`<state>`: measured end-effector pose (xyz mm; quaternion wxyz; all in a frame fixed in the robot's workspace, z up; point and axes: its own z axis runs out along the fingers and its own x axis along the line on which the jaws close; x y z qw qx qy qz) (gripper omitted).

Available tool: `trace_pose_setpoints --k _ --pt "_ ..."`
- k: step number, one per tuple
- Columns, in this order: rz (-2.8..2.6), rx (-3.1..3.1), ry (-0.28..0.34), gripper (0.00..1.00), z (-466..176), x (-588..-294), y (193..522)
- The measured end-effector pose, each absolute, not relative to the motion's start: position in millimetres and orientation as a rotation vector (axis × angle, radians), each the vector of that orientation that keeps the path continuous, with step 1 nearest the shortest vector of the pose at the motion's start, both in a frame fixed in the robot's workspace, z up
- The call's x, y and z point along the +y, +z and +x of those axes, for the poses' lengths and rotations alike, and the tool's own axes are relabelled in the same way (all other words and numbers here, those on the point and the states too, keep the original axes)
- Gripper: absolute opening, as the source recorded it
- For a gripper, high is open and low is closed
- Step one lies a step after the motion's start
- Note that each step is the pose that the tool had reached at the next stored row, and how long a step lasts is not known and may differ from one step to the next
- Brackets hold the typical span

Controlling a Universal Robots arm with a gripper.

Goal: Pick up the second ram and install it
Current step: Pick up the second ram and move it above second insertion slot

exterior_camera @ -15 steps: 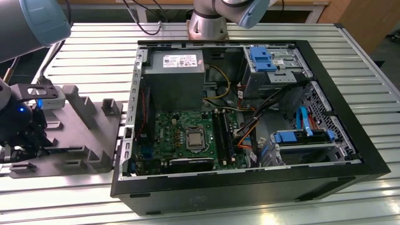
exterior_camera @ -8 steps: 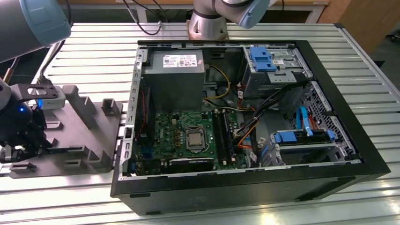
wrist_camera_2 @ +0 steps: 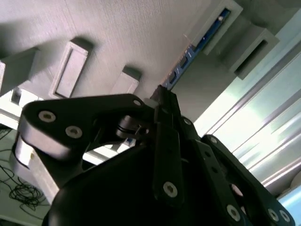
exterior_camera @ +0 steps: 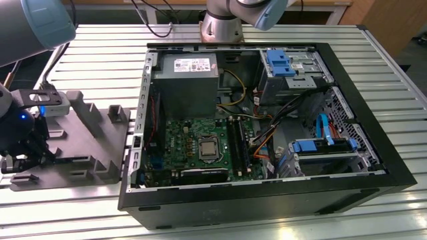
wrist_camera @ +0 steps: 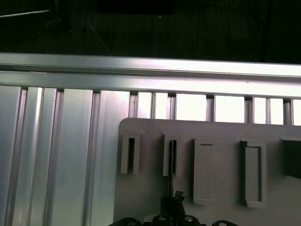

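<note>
Your claw (wrist_camera_2: 162, 95), black linked metal, is drawn narrow, with no gap visible between its tips; you cannot tell whether they touch the board. Just beyond those tips, the second ram (wrist_camera_2: 200, 43) stands on edge in a slot of the grey holder (wrist_camera_2: 117, 37), a thin dark blue strip running away from the claw. The holder is matte plastic with raised rectangular pockets. It lies on the ribbed aluminium table (exterior_camera: 93, 45), with the open black computer case (exterior_camera: 267, 205) beside it.
</note>
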<state>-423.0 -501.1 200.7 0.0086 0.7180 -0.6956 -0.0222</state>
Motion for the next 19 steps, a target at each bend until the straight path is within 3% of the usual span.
trace_pose_setpoints --k 19 --pt "2.244 -2.174 -0.069 0.12 -423.0 -500.8 200.7"
